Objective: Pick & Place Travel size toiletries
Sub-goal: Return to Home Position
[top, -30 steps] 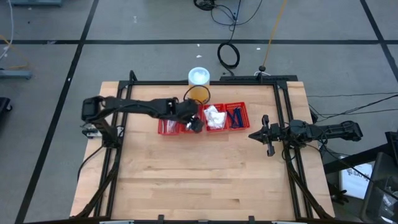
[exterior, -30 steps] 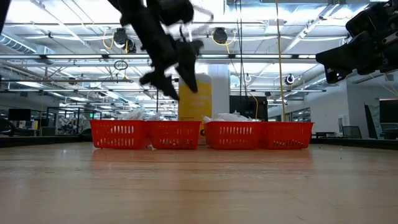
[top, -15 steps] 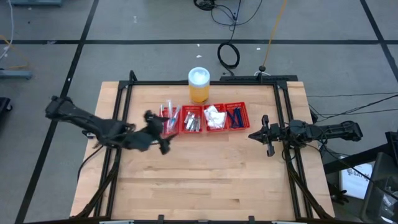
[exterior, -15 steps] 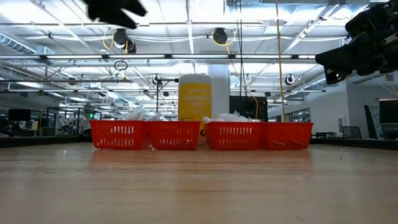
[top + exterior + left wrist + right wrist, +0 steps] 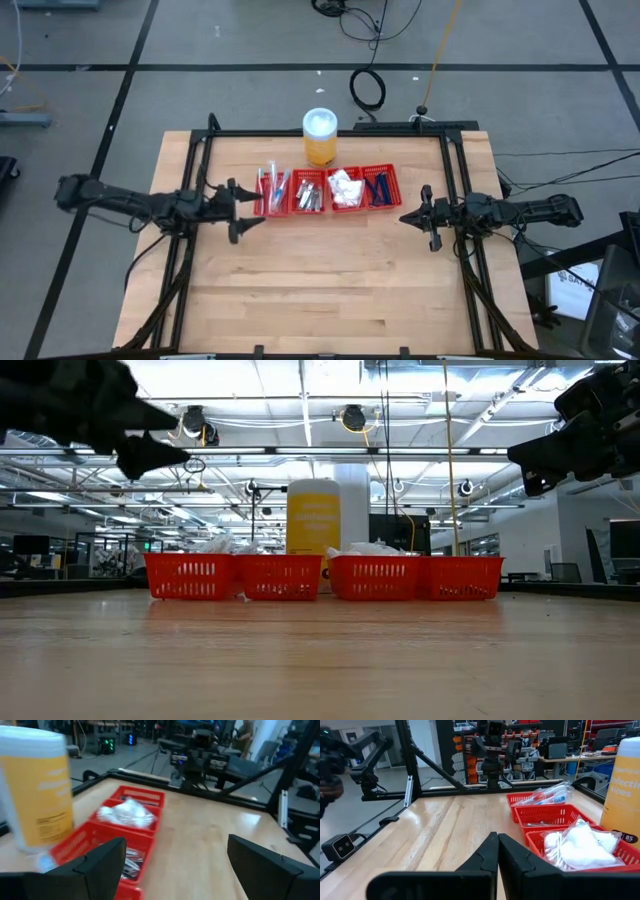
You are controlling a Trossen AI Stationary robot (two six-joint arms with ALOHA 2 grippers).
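Wooden tabletop (image 5: 330,290) stretches bare in front of the tray, with nothing loose on it that I can see. A second ago my left pincer (image 5: 238,205) hung over the red four-compartment tray (image 5: 300,212), and half a second ago it was swinging out. Now it sits just off the tray's left end, apart from it and pointing along the row. Its fingers (image 5: 102,862) are spread wide with nothing between them. I read that as the last drop being done and the arm heading home.

My right pincer (image 5: 424,216) has not moved. It waits near the tray's right end, fingers pressed together and empty.

The travel size toiletries (image 5: 346,187) all lie inside the tray. The wrapped sticks (image 5: 272,184) are in the compartment nearest my left pincer. Next come the silvery pieces (image 5: 311,196), then the white packets (image 5: 580,845). The dark blue razors (image 5: 378,189) are nearest my right pincer. The orange jar (image 5: 320,140) stands just behind the tray. To me the sorting looks finished.
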